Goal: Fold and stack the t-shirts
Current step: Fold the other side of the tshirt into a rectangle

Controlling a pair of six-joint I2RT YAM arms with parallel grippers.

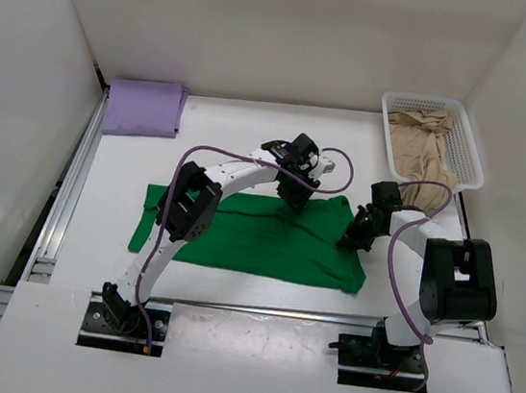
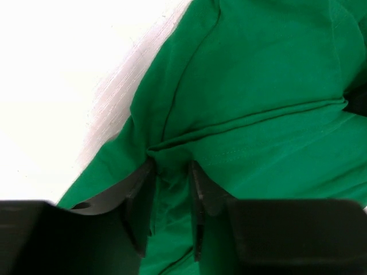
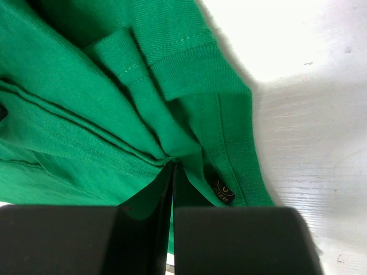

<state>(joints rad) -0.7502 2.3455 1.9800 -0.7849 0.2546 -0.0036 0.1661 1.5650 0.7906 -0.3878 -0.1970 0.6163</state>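
Note:
The bright green t-shirt (image 1: 248, 238) lies spread flat across the middle of the table. At its back edge, right of centre, my left gripper (image 1: 298, 197) points down. In the left wrist view its gripper (image 2: 172, 166) has the jaws partly apart, with a raised fold of the green t-shirt (image 2: 258, 86) between them. My right gripper (image 1: 353, 236) sits at the shirt's right edge. Seen from the right wrist, this gripper (image 3: 173, 166) is shut on the green t-shirt (image 3: 86, 114), pinching layered hems. A folded lavender t-shirt (image 1: 144, 106) lies back left. The tan t-shirt (image 1: 423, 145) is crumpled in the basket.
A white mesh basket (image 1: 473, 147) stands at the back right corner. White walls close in the table on the left, back and right. A small dark size label (image 3: 223, 191) shows on the green cloth near my right fingers.

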